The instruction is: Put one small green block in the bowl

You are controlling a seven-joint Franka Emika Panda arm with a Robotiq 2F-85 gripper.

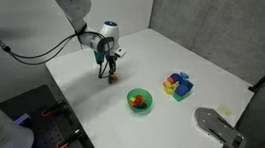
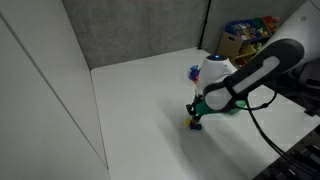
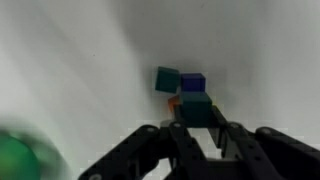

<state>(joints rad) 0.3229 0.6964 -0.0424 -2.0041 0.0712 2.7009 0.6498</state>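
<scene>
In the wrist view my gripper (image 3: 198,126) is shut on a small green block (image 3: 195,107), with one finger on each side of it. Just beyond lie a second small green block (image 3: 166,78), a dark blue cube (image 3: 193,83) and an orange cube (image 3: 173,102). The bright green bowl (image 3: 14,158) is a blur at the lower left. In an exterior view the gripper (image 1: 109,74) is above the table, left of the bowl (image 1: 139,101), which holds something orange-red. In an exterior view the gripper (image 2: 195,119) partly hides the bowl.
A multicoloured block pile (image 1: 178,85) sits beyond the bowl on the white table (image 1: 204,67). A grey device (image 1: 219,128) lies at the table's near right corner. Shelves with coloured items (image 2: 243,38) stand behind the table.
</scene>
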